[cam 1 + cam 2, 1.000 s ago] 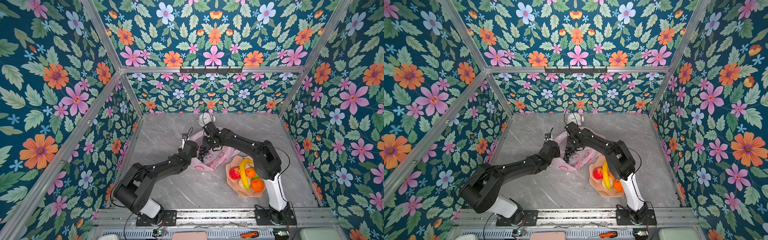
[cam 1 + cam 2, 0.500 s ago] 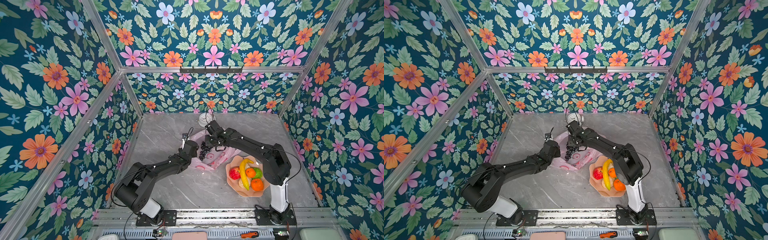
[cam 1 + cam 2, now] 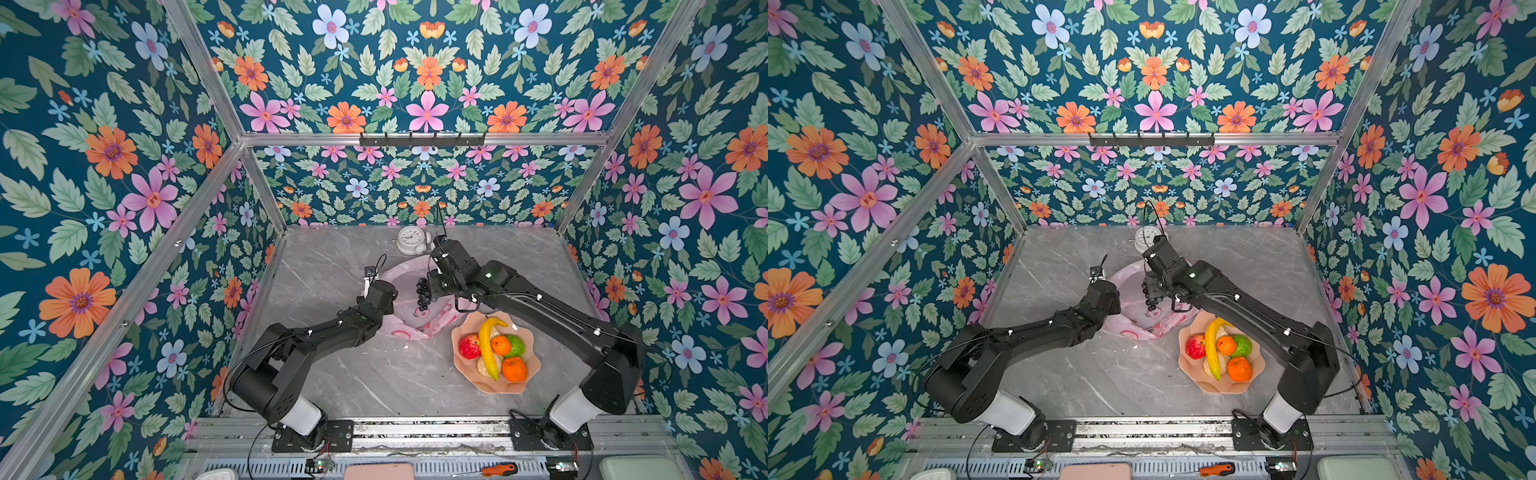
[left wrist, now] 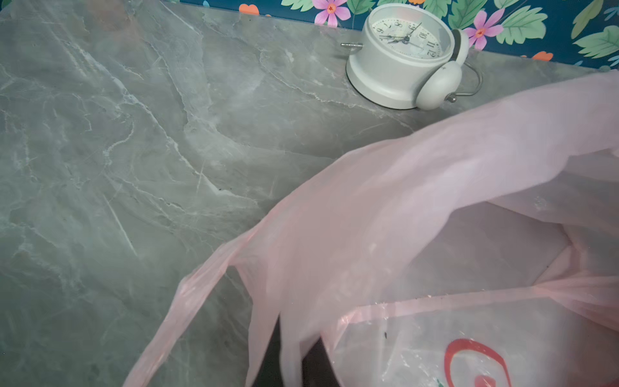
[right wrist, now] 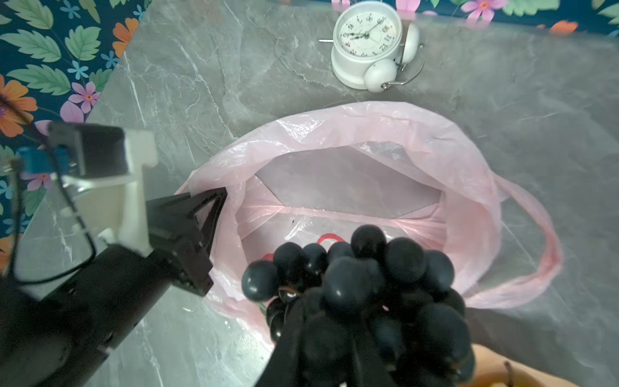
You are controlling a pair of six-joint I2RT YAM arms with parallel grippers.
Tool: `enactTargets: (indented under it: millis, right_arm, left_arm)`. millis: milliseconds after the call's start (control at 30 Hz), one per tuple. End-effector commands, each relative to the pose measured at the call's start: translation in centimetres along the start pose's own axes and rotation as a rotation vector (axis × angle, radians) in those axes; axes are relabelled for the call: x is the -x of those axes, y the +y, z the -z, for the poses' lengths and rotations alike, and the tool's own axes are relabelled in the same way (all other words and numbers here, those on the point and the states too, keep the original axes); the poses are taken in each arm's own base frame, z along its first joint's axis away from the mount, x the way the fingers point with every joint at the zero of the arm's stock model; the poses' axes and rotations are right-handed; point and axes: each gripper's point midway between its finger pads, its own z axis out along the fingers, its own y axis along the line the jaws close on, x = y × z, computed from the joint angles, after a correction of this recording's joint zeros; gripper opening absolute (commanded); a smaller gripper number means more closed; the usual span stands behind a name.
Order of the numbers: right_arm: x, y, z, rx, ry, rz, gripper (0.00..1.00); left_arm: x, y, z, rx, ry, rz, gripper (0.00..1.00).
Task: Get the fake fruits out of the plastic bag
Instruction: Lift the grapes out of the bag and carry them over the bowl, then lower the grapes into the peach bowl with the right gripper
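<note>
Grapes: dark purple plastic grape bunch (image 3: pixel 423 293) hangs vertically above the mouth of thin pink plastic bag (image 5: pixel 368 127).
Right gripper (image 3: pixel 433 283): pinching the bunch.
Left gripper (image 5: pixel 216 202): clamped on the bag rim.
Peach scalloped dish (image 3: pixel 459 332): beside the bag, right arm nearer.

Robot test booth: aluminium frame (image 3: pixel 291 139), floral wallpaper panels (image 3: pixel 104 166), grey marble-look desk (image 3: pixel 395 374), two black arms (image 3: pixel 324 332) (image 3: pixel 552 311) bolted to a front rail (image 3: pixel 432 428)

Mid-frame in a top view: plastic bag (image 3: pixel 405 276), clock (image 3: pixel 411 240) above, dish (image 3: pixel 496 386) holding fake fruits (image 3: pixel 488 349) lower right, grape bunch (image 3: pixel 423 293) over bag.
</note>
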Motion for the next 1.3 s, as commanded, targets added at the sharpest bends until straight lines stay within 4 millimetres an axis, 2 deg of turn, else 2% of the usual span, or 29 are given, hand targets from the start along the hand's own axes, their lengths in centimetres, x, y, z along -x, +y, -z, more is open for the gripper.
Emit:
enactTargets:
  millis: [0, 200, 400, 700, 1133, 1267]
  right_arm:
    - [-1.3, -1.7, 2.1, -0.064, 0.021, 0.060, 0.20]
    - [-3.4, -2.7, 6.1, -0.094, 0.035, 0.120, 0.20]
    - [-6.0, -3.0, 8.2, -0.118, 0.073, 0.168, 0.20]
    - [-9.8, -3.3, 9.7, -0.139, 0.139, 0.185, 0.20]
    - [-15.5, -5.3, 9.5, -0.174, 0.267, 0.120, 0.20]
    - [-16.2, -5.5, 9.7, -0.184, 0.281, 0.102, 0.20]
  left_arm:
    - [0.3, 0.3, -0.1, 0.022, -0.006, -0.008, 0.10]
    - [0.2, 0.3, -0.2, 0.023, -0.002, -0.012, 0.10]
    - [0.1, 0.3, -0.3, 0.027, -0.002, -0.014, 0.10]
    - [0.3, 0.5, -0.2, 0.032, -0.005, -0.017, 0.10]
    - [0.1, 0.4, -0.3, 0.028, 0.000, -0.017, 0.10]
    - [0.1, 0.3, -0.3, 0.025, 0.000, -0.014, 0.10]
